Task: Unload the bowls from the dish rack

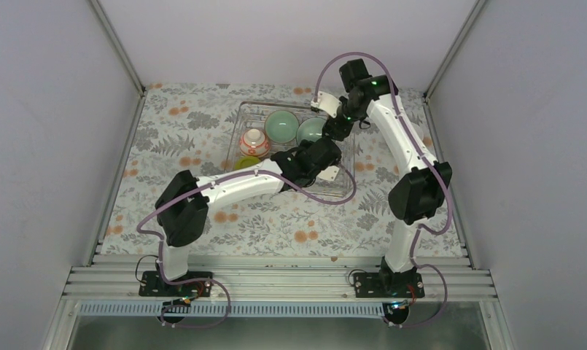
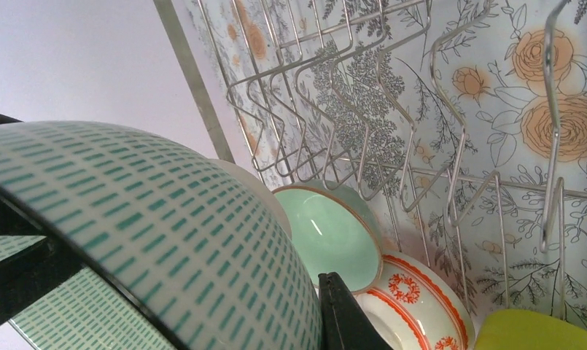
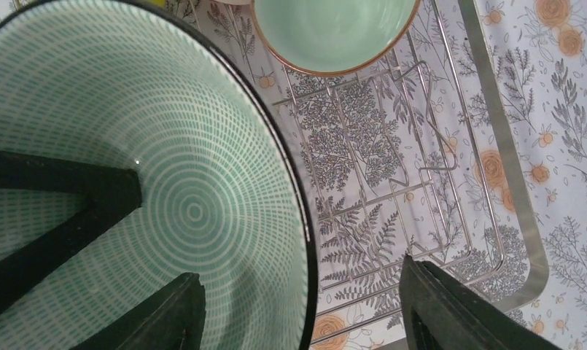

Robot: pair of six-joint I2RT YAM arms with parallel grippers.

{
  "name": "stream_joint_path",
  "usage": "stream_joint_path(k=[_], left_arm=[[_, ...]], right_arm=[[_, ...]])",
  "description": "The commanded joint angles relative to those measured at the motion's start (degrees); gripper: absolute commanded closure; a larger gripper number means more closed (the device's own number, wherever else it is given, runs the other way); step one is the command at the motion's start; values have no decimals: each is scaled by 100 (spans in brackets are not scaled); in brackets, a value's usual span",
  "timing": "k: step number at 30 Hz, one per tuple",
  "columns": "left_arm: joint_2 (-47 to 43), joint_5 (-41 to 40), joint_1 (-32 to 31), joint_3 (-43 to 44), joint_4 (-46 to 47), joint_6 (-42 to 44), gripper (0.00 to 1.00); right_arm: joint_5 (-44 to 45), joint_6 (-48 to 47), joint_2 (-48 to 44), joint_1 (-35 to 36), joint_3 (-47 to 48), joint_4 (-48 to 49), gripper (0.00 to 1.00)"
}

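A bowl patterned with green dashes (image 1: 310,130) (image 2: 152,219) (image 3: 188,182) is held tilted above the wire dish rack (image 1: 244,108) (image 2: 363,80) (image 3: 516,219). My left gripper (image 1: 321,154) (image 2: 181,310) is shut on its rim, one finger (image 2: 345,313) on the outer wall and the other inside. My right gripper (image 1: 336,127) (image 3: 305,310) is open and straddles the same rim, one finger inside the bowl and one outside over the rack wires. In the rack sit a plain mint bowl (image 1: 281,125) (image 2: 327,233) (image 3: 334,29) and a white bowl with red trim (image 1: 253,141) (image 2: 414,306).
A yellow-green item (image 1: 246,162) (image 2: 538,332) lies at the rack's front left corner. Upright wire prongs (image 2: 451,146) rise around the bowls. The floral tablecloth (image 1: 203,117) covers the table, with grey walls (image 1: 57,146) on both sides and behind.
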Motion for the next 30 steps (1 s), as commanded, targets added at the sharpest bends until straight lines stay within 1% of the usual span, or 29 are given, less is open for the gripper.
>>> stream_joint_path(k=[1, 7, 11, 15, 24, 25, 26, 28, 30], left_arm=[[-88, -94, 29, 168, 196, 130, 98], [52, -70, 16, 383, 41, 50, 98], [119, -39, 29, 449, -28, -28, 98], [174, -121, 34, 366, 174, 9, 98], [372, -485, 147, 350, 711, 218, 97], [392, -514, 171, 360, 730, 242, 95], [411, -559, 189, 367, 785, 276, 87], [436, -593, 212, 368, 906, 295, 64], [433, -607, 228, 368, 1023, 322, 47]], right_arm=[[-102, 29, 136, 31, 135, -65, 41], [72, 180, 261, 31, 481, -66, 59], [159, 231, 273, 31, 428, -66, 77], [121, 255, 248, 31, 347, -66, 96], [90, 247, 153, 31, 117, -70, 96], [96, 251, 147, 35, 101, -67, 96], [95, 260, 143, 34, 86, -71, 96], [66, 277, 138, 31, 64, -75, 96], [35, 273, 127, 35, 25, -75, 96]])
